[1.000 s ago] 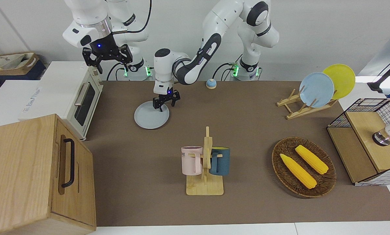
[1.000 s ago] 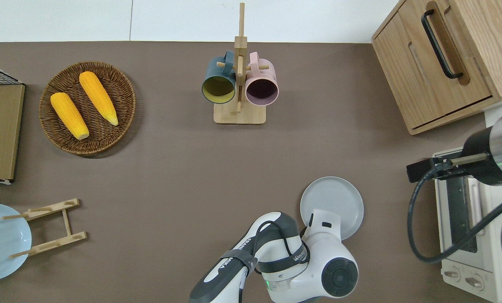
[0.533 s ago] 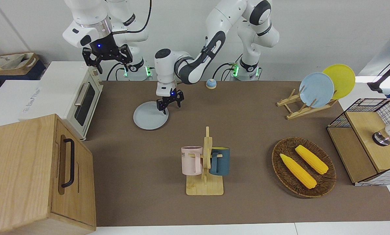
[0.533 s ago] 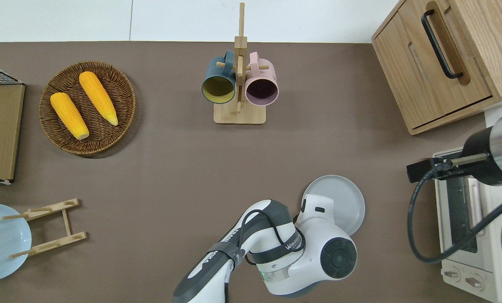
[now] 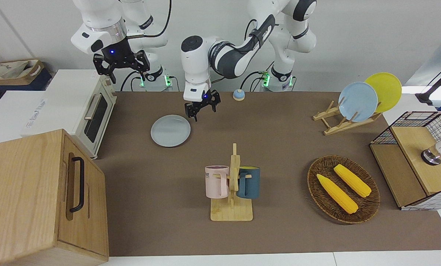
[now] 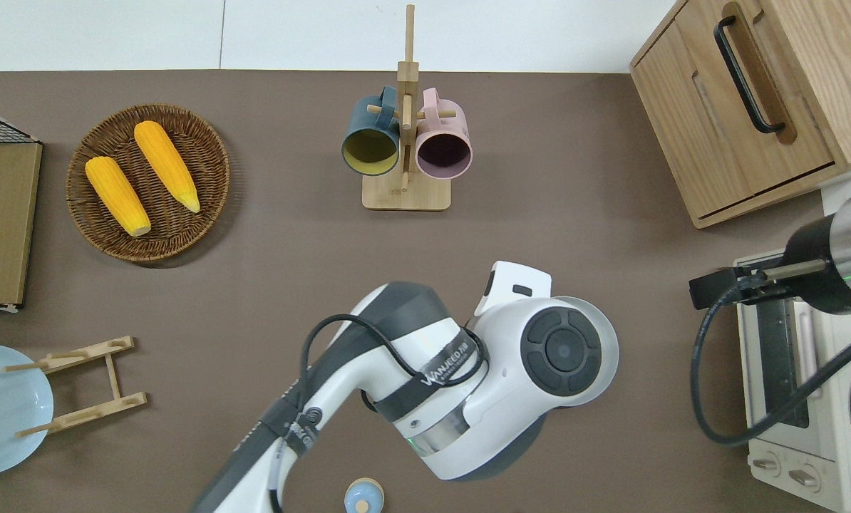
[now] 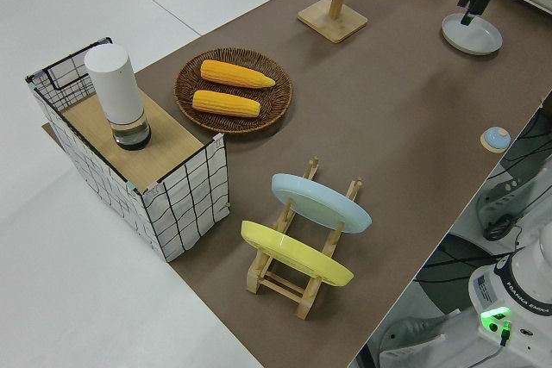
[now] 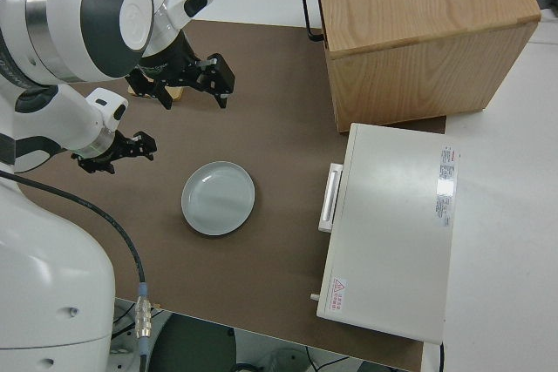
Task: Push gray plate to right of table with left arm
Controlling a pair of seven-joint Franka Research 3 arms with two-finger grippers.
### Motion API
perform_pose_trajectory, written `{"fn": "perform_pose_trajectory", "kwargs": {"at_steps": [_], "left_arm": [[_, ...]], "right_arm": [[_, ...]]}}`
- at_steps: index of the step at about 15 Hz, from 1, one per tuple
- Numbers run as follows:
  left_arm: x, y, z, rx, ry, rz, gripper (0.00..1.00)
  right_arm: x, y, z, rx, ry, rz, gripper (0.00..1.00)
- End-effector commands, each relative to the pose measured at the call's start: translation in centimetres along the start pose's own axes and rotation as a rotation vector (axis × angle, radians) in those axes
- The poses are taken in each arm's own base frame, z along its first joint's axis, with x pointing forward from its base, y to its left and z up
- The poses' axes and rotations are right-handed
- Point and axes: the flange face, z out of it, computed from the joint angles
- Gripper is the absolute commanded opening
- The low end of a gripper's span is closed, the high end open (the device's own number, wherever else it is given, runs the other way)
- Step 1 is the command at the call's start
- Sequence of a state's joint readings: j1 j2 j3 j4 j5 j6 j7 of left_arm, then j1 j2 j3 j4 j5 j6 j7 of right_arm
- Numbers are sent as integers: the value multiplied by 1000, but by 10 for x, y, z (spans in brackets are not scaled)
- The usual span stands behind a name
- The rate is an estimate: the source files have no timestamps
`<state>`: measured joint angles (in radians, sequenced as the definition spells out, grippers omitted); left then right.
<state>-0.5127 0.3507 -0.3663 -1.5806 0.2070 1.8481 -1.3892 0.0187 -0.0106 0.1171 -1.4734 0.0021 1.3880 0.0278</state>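
The gray plate point(image 5: 170, 130) lies flat on the brown table point(image 5: 279, 147), toward the right arm's end and near the toaster oven; it also shows in the side views point(image 8: 218, 198) point(image 7: 472, 34). In the overhead view my left arm covers the whole plate, leaving no rim in sight. My left gripper point(image 5: 202, 109) point(image 8: 113, 152) hangs open in the air just off the plate's rim, toward the left arm's end, touching nothing. My right gripper point(image 5: 120, 65) is parked and open.
A white toaster oven point(image 5: 91, 111) and a wooden cabinet point(image 5: 39, 195) stand at the right arm's end. A mug rack point(image 5: 232, 184) stands mid-table. A corn basket point(image 5: 343, 188), a rack with sky-blue and yellow plates point(image 5: 357, 101) and a small bell point(image 5: 238, 95) lie toward the left arm's end.
My left gripper has lifted off the plate's rim and drawn away toward the left arm's end. The plate shifted only slightly and now lies still. The right arm has not moved.
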Motion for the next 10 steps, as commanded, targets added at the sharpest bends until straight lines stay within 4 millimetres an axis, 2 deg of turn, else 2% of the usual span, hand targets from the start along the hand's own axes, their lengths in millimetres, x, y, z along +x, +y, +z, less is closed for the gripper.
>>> {"fn": "perform_pose_trajectory", "kwargs": {"at_steps": [1,5,8,9,10], "left_arm": [[52,-38,-38,40,-71,86,991],[118,-101,-81,22,-85,194,995],[169,-150,-90,46,-98,200,998],[194,-172,-92,41,-99,223,998],[209,-186,-91,38,-104,235,998]], "right_arm": [[-4,2,-4,10,-2,5,983],[-4,1,-4,9,-2,5,983],[-4,1,-4,9,-2,3,983],[-4,1,-4,9,-2,3,983],[-4,1,-4,9,-2,3,983]]}}
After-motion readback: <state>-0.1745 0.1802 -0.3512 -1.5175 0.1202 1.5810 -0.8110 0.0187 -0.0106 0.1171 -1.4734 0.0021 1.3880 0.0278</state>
